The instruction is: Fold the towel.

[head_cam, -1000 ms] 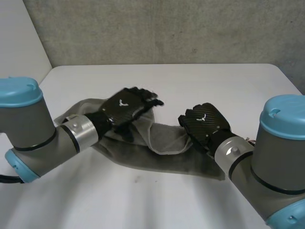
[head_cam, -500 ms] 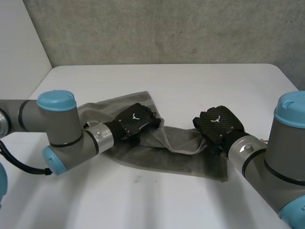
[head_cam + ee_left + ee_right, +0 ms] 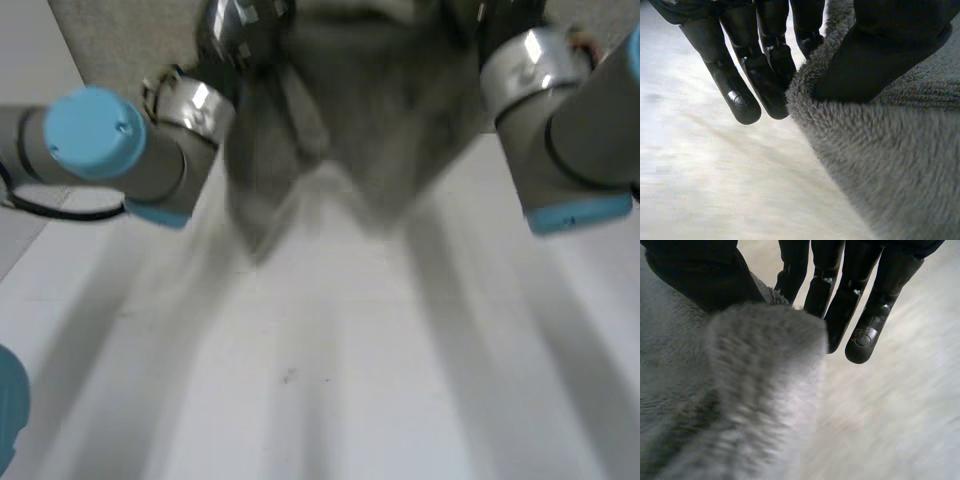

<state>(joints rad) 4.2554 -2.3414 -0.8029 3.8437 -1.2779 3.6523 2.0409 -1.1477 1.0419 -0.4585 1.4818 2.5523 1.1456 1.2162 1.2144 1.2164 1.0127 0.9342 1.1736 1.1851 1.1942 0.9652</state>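
You have the towel (image 3: 350, 130) held up over the table (image 3: 380, 400), hanging as a grey sheet near its far edge, between both arms. Left hand (image 3: 890, 50): thumb presses the pile against the fingers (image 3: 740, 95), clamped on the towel's upper edge. Right hand (image 3: 690, 275): same pinch on that edge, thumb over the cloth, fingers (image 3: 865, 335) behind

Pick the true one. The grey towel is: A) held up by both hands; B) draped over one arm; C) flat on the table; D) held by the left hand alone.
A: the towel hangs above the table, with the left hand and the right hand each pinching its edge.
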